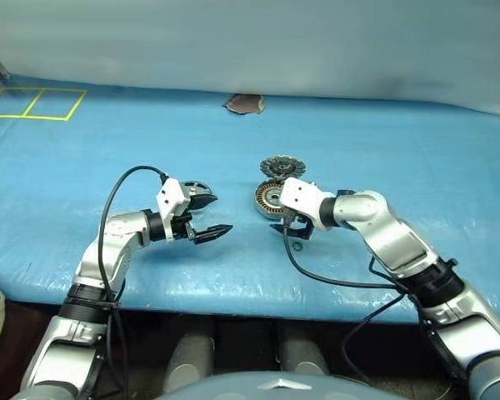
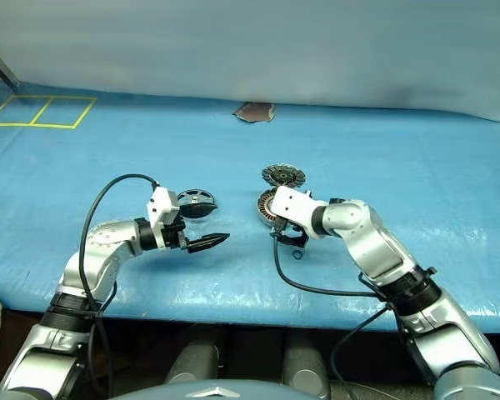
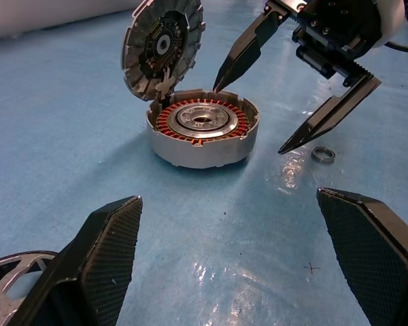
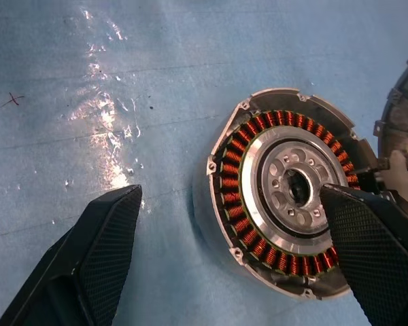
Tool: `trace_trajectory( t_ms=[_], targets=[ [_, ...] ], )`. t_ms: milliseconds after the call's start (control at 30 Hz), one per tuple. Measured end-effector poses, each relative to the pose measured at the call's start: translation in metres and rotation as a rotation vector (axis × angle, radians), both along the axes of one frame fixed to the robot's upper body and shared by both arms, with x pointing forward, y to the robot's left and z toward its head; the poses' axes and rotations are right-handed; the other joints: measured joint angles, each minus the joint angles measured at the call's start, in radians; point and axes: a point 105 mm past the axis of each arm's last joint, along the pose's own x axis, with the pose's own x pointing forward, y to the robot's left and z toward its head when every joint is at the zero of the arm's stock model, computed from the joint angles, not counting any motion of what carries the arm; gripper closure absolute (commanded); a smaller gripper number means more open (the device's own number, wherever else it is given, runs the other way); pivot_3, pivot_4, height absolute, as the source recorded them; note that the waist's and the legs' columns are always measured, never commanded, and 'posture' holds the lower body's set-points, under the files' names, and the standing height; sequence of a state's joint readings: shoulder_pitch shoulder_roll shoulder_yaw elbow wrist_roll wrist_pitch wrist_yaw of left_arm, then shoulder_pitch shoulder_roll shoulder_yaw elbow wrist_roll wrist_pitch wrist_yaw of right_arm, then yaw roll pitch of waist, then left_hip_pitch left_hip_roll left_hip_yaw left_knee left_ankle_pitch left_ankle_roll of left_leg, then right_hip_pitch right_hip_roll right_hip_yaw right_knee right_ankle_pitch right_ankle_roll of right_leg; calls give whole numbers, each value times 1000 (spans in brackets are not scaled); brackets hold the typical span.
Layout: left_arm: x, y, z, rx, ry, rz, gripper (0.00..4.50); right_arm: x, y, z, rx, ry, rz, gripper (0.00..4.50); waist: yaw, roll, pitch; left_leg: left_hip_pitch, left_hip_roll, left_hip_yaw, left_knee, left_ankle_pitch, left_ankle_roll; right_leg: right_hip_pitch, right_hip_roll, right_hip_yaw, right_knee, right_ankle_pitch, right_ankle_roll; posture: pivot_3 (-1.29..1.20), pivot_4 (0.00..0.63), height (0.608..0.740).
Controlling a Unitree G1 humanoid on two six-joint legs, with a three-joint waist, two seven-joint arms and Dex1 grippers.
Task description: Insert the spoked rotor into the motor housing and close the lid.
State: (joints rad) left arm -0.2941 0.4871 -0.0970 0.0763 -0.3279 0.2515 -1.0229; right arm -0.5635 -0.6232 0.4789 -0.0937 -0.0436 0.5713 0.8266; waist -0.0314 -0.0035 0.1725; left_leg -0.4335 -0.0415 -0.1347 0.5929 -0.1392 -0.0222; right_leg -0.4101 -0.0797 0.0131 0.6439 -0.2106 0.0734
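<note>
No writing is legible anywhere. On the blue mat, the motor housing sits open just under the spread right gripper, its lid tilted up behind. The spoked rotor, partly hidden, lies beside the spread left gripper. A small ring rests near the right fingertips.

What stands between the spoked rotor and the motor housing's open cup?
The right gripper, open, hangs by the motor housing, off the path from the spoked rotor beside the left gripper. The lid stands tilted up at the housing's far edge, leaving the cup uncovered.
</note>
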Motion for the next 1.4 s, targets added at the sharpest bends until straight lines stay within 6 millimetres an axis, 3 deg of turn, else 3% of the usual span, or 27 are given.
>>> trace_trajectory(
  t_ms=[133,333,433,567,667,767,1000,1267,1400],
  targets=[
    [-8,0,-11,-25,33,4,12,4,2,-10,-18,29,7,135,-2,0,0,0,0,0,0,0,0,0,0,0,1,0,0,0,150,740],
    [-10,2,-12,-30,28,14,12,9,4,-12,-36,32,30,135,-5,0,0,2,0,0,0,0,0,2,0,0,1,0,0,0,150,740],
    [-11,2,-15,-32,36,21,0,10,7,-11,-36,43,43,692,-6,0,0,2,0,0,0,0,0,1,1,0,1,0,0,0,150,740],
    [-10,3,-14,-32,24,35,0,16,7,-8,-47,41,49,1945,-6,0,0,3,0,0,0,0,0,2,1,0,1,0,0,0,150,740],
    [-10,5,-15,-31,25,41,0,17,9,-8,-45,46,67,1945,-9,-1,-1,4,1,0,0,0,0,2,1,0,1,0,0,0,150,740],
    [-11,6,-16,-30,27,50,0,17,9,-8,-39,53,67,2382,-9,-1,-1,4,1,0,0,0,0,3,1,0,2,0,0,0,150,740],
    [-10,14,-14,-27,13,85,0,9,17,-6,-12,51,78,2418,-15,-1,-1,4,1,0,-1,0,0,1,1,0,2,0,0,0,150,740],
    [-10,21,-13,-15,8,105,0,-27,59,-8,94,120,196,2418,-22,-1,-1,3,1,0,-2,0,0,0,1,0,1,0,-1,0,150,740],
    [-10,22,-14,-13,11,111,0,-33,67,-10,120,141,197,2418,-18,-1,-1,3,1,0,-1,0,-1,1,1,0,2,0,-1,0,150,740]
  ],
)
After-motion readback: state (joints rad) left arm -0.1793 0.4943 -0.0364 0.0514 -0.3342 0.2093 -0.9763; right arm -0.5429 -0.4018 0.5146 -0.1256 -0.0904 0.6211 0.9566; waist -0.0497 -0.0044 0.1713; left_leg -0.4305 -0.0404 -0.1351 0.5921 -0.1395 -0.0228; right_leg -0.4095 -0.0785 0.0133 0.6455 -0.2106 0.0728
